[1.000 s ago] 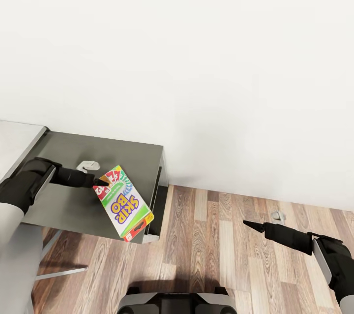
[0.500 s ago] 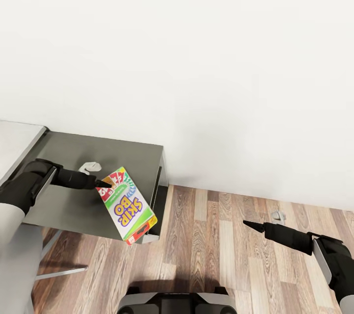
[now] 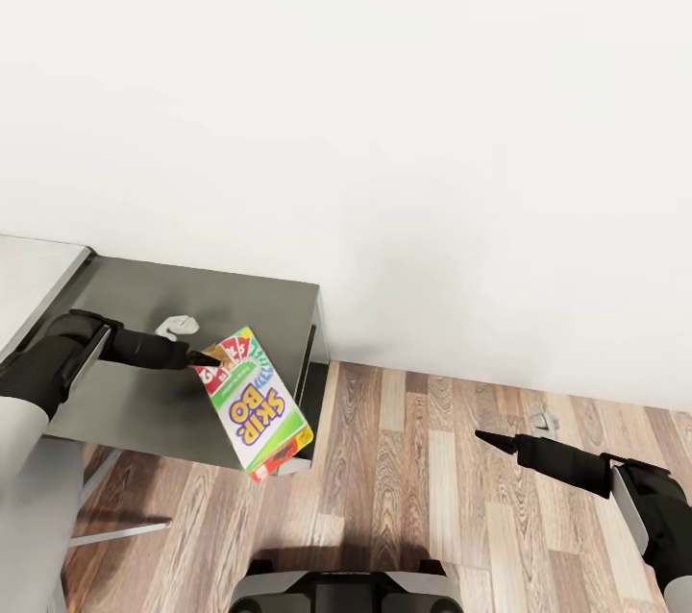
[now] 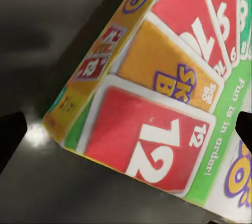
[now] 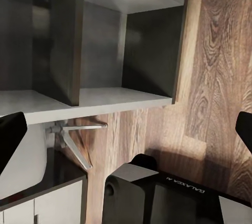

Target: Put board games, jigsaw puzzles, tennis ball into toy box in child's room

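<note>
You are in a home room: plain white wall [image 3: 384,94], wood-plank floor [image 3: 432,498], dark grey desk [image 3: 125,402] holding a SKIP-BO game box [image 3: 255,402].

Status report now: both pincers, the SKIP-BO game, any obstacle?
Left pincer open at the SKIP-BO box, box tilted over the dark table corner. Right pincer open, empty, above floor. No obstacle seen.

SKIP-BO box [image 3: 255,402] pushed farther right by left hand [image 3: 204,358], overhanging table [image 3: 135,402] corner.

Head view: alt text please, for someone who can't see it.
The left gripper touches the upper end of a SKIP-BO box tilted at the dark grey table's front corner. The right gripper hangs over the wood-plank floor, before a white wall.
</note>
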Controlling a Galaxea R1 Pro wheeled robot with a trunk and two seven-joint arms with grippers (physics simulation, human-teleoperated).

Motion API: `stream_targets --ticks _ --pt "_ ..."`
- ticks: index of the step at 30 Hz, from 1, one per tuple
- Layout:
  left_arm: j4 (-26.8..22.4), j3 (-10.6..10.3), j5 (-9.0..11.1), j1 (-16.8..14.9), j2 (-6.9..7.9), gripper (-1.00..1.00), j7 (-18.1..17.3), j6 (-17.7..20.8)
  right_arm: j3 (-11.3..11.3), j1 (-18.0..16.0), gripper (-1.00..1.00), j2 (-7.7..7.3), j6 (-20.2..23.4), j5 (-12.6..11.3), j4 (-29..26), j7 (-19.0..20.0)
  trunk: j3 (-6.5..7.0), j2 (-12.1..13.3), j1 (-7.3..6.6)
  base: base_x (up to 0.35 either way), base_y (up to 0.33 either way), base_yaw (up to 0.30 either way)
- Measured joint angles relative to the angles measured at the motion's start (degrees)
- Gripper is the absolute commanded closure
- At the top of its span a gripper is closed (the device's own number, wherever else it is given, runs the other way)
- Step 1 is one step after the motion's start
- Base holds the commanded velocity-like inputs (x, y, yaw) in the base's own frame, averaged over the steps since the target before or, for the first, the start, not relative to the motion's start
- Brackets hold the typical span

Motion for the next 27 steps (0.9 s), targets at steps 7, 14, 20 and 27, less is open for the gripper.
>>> stream_targets --ticks 7,14,20,27 --pt "-0.03 -0.01 -0.1 0.0 -0.05 -1.0 -2.2 -0.09 0.0 0.0 -1.0 0.0 0.0 0.03 0.0 0.0 0.0 0.0 0.01 -0.042 0.0 0.0" --pt "-0.03 -0.02 -0.18 0.0 -0.26 -1.0 -2.27 -0.2 0.0 0.0 -1.0 0.0 0.0 0.08 0.0 0.0 0.0 0.0 0.01 -0.08 0.0 0.0" --pt "-0.03 -0.02 -0.28 0.0 -0.28 -1.0 -2.09 -0.39 0.0 0.0 -1.0 0.0 -0.04 0.03 0.0 0.0 0.0 0.0 0.01 -0.065 0.0 0.0" --pt "-0.07 0.6 -0.28 0.0 -0.06 -1.0 -1.69 -0.54 0.0 0.0 -1.0 0.05 -0.18 -0.22 0.0 0.0 0.0 0.0 0.0 -0.011 0.0 0.0"
